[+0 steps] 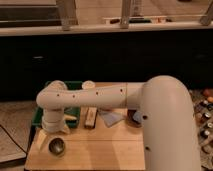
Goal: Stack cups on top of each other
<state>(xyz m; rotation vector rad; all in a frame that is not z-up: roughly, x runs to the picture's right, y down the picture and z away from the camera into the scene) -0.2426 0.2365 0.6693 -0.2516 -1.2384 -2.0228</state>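
You have one grey cup (56, 146), one pale cup (88, 85), one tray (38, 118), one bowl (133, 118), one counter (102, 146), and one gripper (53, 135) hanging just above the grey cup.

The wrist (53, 119) mostly hides the pincer (50, 134) by the grey cup (56, 146).

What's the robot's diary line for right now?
gripper: open, above grey cup | pale cup: far edge of table | stack: not yet

This looks like an indoor lab test corner: my small wooden worktop (100, 145) stands on a tiled floor (12, 125) before a long dark wall (125, 60). My jaws hang spread over its left end.
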